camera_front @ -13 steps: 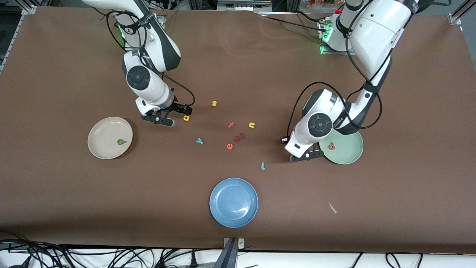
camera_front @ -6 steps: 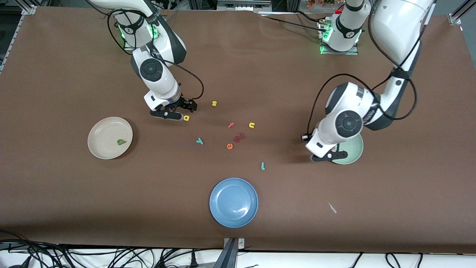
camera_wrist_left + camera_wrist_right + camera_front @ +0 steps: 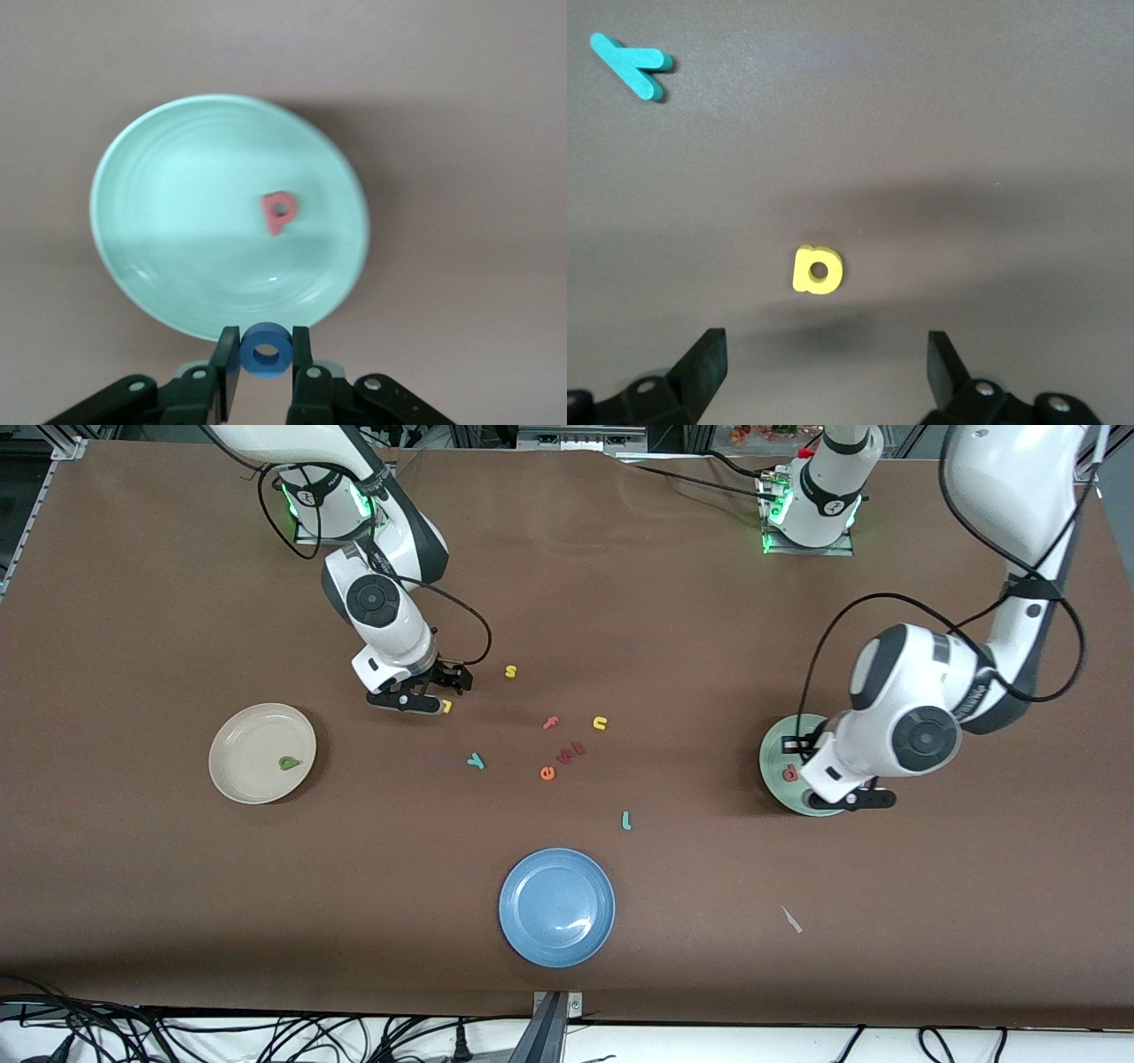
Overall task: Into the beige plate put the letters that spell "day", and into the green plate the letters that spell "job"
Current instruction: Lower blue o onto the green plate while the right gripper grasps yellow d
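Note:
My left gripper (image 3: 267, 354) is shut on the blue ring o (image 3: 267, 351) and hangs over the rim of the green plate (image 3: 159, 221). The salmon b (image 3: 281, 212) lies in that plate. In the front view the left gripper (image 3: 873, 800) covers much of the green plate (image 3: 772, 757), with the b (image 3: 789, 773) showing. My right gripper (image 3: 824, 363) is open just above the table, beside the yellow a (image 3: 818, 269), (image 3: 447, 707). The teal y (image 3: 477, 761) and teal j (image 3: 626, 820) lie on the table. The olive d (image 3: 288, 763) lies in the beige plate (image 3: 248, 731).
A blue plate (image 3: 556, 906) sits nearest the front camera. Loose letters lie mid-table: yellow s (image 3: 510, 671), yellow u (image 3: 600, 724), pink f (image 3: 551, 723), orange e (image 3: 547, 773) and dark red pieces (image 3: 571, 753). A small paper scrap (image 3: 791, 919) lies toward the left arm's end.
My left arm has swung toward its own end of the table, carrying the blue o over the green plate. My right gripper has shifted over toward the yellow a.

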`<state>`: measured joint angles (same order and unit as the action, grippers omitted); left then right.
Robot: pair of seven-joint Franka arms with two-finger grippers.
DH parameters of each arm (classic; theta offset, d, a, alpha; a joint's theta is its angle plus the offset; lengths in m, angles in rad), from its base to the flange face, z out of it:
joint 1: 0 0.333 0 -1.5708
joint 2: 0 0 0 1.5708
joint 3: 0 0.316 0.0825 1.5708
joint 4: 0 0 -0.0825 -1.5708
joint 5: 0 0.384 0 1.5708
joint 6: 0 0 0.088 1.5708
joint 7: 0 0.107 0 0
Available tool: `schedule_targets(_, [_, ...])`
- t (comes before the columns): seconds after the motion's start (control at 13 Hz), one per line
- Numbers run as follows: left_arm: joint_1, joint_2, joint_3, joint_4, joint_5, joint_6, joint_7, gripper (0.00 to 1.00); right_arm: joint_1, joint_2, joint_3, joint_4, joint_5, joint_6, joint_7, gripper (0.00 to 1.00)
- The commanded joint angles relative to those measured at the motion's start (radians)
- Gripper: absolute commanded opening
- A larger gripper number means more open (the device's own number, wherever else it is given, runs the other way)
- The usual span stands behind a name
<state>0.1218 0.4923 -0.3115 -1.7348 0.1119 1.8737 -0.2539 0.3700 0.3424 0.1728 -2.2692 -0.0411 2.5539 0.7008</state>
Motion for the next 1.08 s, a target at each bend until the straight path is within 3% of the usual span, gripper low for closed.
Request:
schedule_targets(0.0, [0.047, -0.023, -0.012, -0.1, 0.009, 0.062, 0.054, 0.01, -0.003, 0.035, 0.002, 0.005, -0.019, 0.057, 0.016, 0.99])
schedule_targets(0.31, [0.05, -0.018, -0.012, -0.181, 0.008, 0.125, 0.054, 0.01, -0.008, 0.062, 0.001, 0.026, -0.02, 0.06, 0.014, 0.99])
schedule_targets(0.54, [0.053, 0.002, -0.012, -0.23, 0.008, 0.192, 0.054, 0.01, -0.008, 0.081, 0.001, 0.042, -0.02, 0.063, 0.014, 0.84])
schedule_targets(1.0, [0.061, 0.06, -0.012, -0.233, 0.009, 0.248, 0.054, 0.01, -0.011, 0.099, -0.009, 0.057, -0.02, 0.066, 0.014, 0.77])
